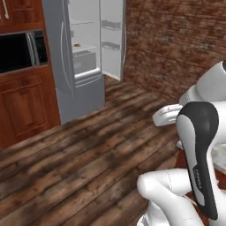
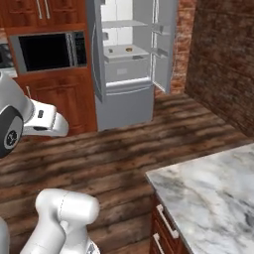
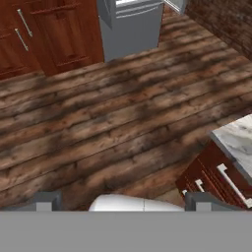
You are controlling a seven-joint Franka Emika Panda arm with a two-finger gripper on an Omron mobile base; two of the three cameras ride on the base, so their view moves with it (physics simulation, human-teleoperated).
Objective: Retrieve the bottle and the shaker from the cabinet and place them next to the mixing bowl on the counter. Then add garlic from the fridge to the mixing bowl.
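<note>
**Fridge open across the floor, hand empty and spread**

I take the fridge (image 2: 124, 64) as my landmark. In the right base view it stands across the wooden floor (image 2: 124, 149) with its doors swung open and the white shelves showing. To the left of the fridge I see a dark built-in oven window (image 2: 47, 49) set in reddish-brown wooden cupboards (image 2: 59, 99). On the fridge's middle shelf sit two small things: a dark greyish one (image 2: 110, 50), which I read as the garlic, though it is too small to be sure, and just right of it an orange-brown item (image 2: 129, 49). To the right of the fridge runs a brick wall (image 2: 223, 64), and nearer to me than the fridge, at the lower right, is the marble table (image 2: 213, 193) over wooden drawers (image 2: 166, 233).

In the hand view my hand (image 3: 120, 202) points down at the floor, its two dark fingertips (image 3: 47, 199) standing wide apart with nothing between them. The fridge's grey base is at the top of that view, well apart from the hand, so the garlic lies far ahead of the hand, up on the shelf. The table corner shows at that view's right edge.
</note>
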